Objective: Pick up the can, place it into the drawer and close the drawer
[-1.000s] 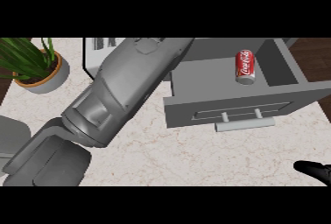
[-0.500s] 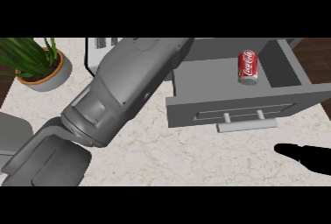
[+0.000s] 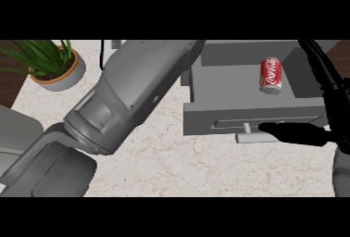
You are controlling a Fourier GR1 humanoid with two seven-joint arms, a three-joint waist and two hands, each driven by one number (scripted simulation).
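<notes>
On the pale marbled counter (image 3: 205, 171), seen steeply from my head camera, the biggest thing is the grey left forearm (image 3: 130, 97). It slants from the lower left corner up to the top centre, and its far end covers the back left corner of the drawer. Its hand is out of sight past the top of the view. Next in size is the grey drawer (image 3: 205, 122), standing open at upper right with its front panel facing me. A potted plant (image 3: 41, 55) sits at the upper left corner, green blades fanning over a grey pot (image 3: 65, 78), well apart from the drawer. The black right hand (image 3: 297, 133) comes in from the right edge, low against the drawer front. Its tip is at the pale handle (image 3: 249, 136), touching it or just beside it. From this angle I cannot tell whether that hand is spread or closed. Smallest is the red can (image 3: 271, 75), lying on its side on the drawer floor in the right half, near the right wall but apart from it. Its long axis runs front to back, nearly straight up the view, the near end tipped slightly right. A silvery end faces the drawer front and the white lettering runs along its length.
</notes>
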